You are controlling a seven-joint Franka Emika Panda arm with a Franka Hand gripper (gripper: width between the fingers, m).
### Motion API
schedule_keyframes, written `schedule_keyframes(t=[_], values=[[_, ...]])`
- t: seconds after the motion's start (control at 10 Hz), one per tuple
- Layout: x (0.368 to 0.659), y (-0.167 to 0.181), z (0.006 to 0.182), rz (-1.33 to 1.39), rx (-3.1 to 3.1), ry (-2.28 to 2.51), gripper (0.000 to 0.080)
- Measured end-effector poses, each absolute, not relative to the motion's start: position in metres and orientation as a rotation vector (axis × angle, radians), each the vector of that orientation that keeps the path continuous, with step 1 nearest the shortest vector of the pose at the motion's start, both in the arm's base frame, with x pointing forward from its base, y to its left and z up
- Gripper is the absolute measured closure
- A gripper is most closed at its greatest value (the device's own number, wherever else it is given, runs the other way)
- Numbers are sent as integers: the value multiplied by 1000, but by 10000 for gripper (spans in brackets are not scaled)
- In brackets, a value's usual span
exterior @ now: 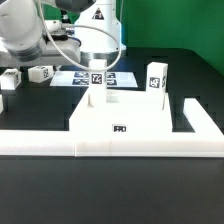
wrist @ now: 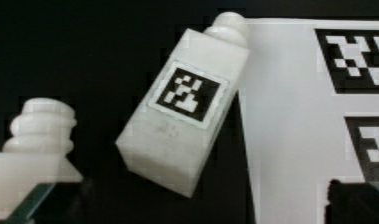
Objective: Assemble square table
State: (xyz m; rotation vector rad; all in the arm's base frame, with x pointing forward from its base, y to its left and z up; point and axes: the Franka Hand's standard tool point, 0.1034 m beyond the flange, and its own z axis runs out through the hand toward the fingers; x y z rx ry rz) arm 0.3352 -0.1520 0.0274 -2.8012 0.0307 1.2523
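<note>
Now gripper point(exterior: 97, 68), jaws wide w/ nothing btwn, hangs over tagged leg point(exterior: 97, 92) lying beside marker board; 2nd leg point(exterior: 155, 78) stands apart toward exterior view's right.

On the black surface point(exterior: 40, 190) the white square panel point(exterior: 120, 115) lay flat, its tagged front edge just behind the long L-shaped rail point(exterior: 150, 146). The tool point(exterior: 97, 66) hung over the black surface beside the marker board with a tagged leg point(exterior: 97, 82) right under it; whether they touched could not be told. A second leg point(exterior: 155, 78) stood upright by the panel's back corner on the exterior view's right. A third leg point(exterior: 45, 72) stood at the panel's back edge and a fourth leg point(exterior: 10, 80) sat farther back on the exterior view's left, near the marker board point(exterior: 70, 78).
</note>
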Motion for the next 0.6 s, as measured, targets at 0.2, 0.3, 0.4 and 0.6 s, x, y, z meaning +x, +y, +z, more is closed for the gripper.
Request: schedule_keyframes(t=[0.2, 0.3, 0.4, 0.6], values=[[334, -152, 25, 1260, -2800, 33, 150], [334, -151, 25, 1259, -2801, 32, 150], [334, -151, 25, 1262, -2801, 31, 150], [334, -150, 25, 1261, -2801, 25, 150]])
